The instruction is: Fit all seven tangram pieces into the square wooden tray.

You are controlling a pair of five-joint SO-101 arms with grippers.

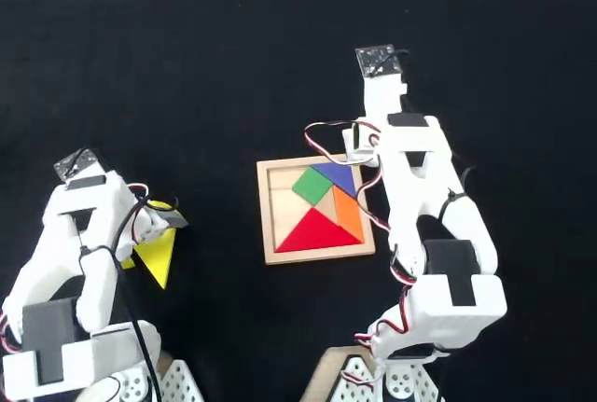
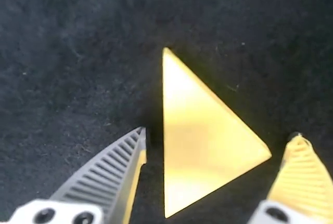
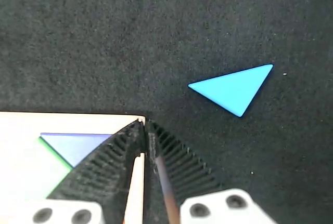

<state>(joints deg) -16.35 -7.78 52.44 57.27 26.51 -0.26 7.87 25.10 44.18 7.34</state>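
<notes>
The yellow triangle [image 2: 197, 146] is flanked by the left gripper [image 2: 218, 134], fingers apart; the right gripper [image 3: 145, 122] is held closed at the corner of the wooden tray [image 3: 52, 120].

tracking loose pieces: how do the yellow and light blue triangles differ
Colour sets the yellow triangle apart from the light blue triangle. The yellow one lies between the left gripper's open jaws; the blue one lies clear of the right gripper's shut jaws. Both lie flat on the black cloth, outside the tray.
</notes>
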